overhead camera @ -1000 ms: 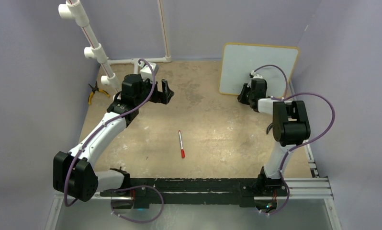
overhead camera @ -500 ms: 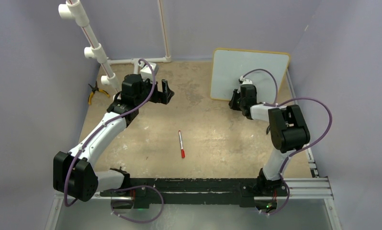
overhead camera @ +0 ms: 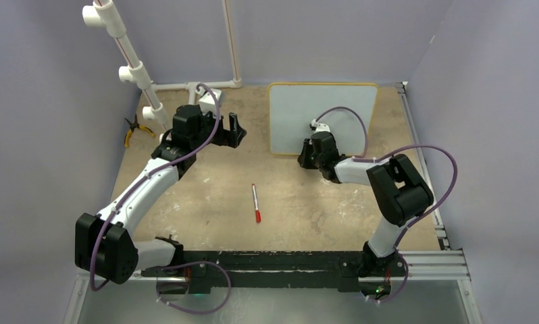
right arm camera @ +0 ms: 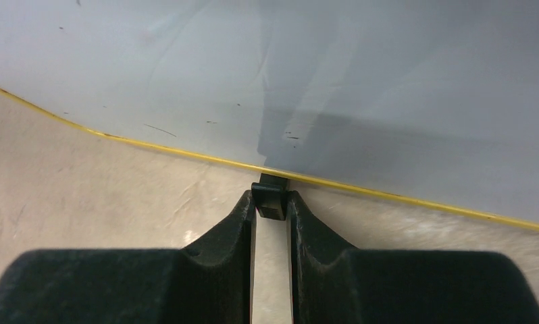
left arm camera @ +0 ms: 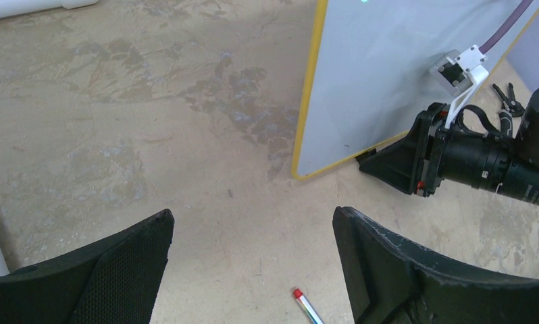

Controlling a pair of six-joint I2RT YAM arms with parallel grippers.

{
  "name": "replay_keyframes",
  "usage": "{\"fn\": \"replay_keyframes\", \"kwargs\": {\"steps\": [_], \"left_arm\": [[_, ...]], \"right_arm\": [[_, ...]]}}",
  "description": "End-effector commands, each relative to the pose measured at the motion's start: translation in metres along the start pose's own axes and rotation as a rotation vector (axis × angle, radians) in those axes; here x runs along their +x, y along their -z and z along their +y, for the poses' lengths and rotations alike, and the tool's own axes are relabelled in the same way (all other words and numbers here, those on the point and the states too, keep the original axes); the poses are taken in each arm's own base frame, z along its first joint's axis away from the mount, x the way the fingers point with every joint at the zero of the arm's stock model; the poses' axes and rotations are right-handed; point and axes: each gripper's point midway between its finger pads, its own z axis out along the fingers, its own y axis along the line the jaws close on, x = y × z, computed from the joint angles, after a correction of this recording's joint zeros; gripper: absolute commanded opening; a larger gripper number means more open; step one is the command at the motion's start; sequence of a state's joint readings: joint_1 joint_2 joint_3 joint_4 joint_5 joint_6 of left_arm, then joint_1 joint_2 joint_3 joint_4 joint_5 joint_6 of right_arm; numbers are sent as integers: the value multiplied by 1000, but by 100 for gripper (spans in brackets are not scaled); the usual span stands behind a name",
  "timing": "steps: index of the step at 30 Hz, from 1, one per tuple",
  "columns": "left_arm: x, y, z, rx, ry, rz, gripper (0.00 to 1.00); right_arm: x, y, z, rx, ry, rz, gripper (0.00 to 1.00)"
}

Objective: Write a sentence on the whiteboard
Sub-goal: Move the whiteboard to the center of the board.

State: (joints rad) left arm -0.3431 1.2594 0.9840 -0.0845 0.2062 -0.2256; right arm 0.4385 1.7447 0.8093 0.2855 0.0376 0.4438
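The whiteboard (overhead camera: 321,108), white with a thin yellow frame, lies at the back middle of the table; it also fills the top of the right wrist view (right arm camera: 321,67) and shows in the left wrist view (left arm camera: 388,74). No sentence shows on its face. My right gripper (overhead camera: 306,156) is at its near edge, shut on the board's small black foot (right arm camera: 271,197). My left gripper (overhead camera: 234,129) hovers open over the table left of the board, its fingers wide apart (left arm camera: 253,223) around nothing. A red-capped marker (overhead camera: 255,202) lies on the table between the arms.
A white pipe frame (overhead camera: 135,67) stands at the back left, with yellow-handled pliers (overhead camera: 133,129) beside it on the table. Purple walls close in the table on three sides. A metal rail (overhead camera: 429,260) runs along the near edge.
My right gripper has dragged the whiteboard leftward from the back right corner to the back middle. The left arm and the marker have not moved.
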Motion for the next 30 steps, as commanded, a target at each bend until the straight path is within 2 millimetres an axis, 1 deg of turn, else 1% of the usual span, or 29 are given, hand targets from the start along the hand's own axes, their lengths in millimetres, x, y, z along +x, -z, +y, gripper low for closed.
{"fn": "replay_keyframes", "kwargs": {"steps": [1,4,7,10,12,13,16,18,21,24,27,30], "left_arm": [[3,5,-5,16,9,-6,87],[17,10,0,-14,34,26,87],[37,16,8,-63,62,74,86],[59,24,12,-101,104,118,86],[75,28,10,-108,146,138,85],[84,30,9,-112,168,149,85],[113,36,3,-129,210,192,85],[132,38,-2,-147,220,227,85],[156,42,-19,-132,233,288,84],[170,44,-26,-158,232,318,84],[179,45,-36,-160,244,341,85],[191,46,-46,-165,253,373,84]], "right_arm": [[0,10,44,-81,-51,-36,0],[4,12,55,-86,-54,-40,0],[8,13,64,-89,-51,-41,0],[11,14,68,-88,-48,-43,0],[12,15,70,-92,-51,-45,0],[12,16,70,-93,-52,-45,2],[7,23,71,-104,-57,-61,18],[3,29,73,-110,-55,-76,33],[-5,39,72,-109,-51,-101,49],[-12,49,73,-116,-44,-121,61],[-18,61,73,-126,-34,-145,76],[-21,75,69,-128,-25,-169,85]]}}
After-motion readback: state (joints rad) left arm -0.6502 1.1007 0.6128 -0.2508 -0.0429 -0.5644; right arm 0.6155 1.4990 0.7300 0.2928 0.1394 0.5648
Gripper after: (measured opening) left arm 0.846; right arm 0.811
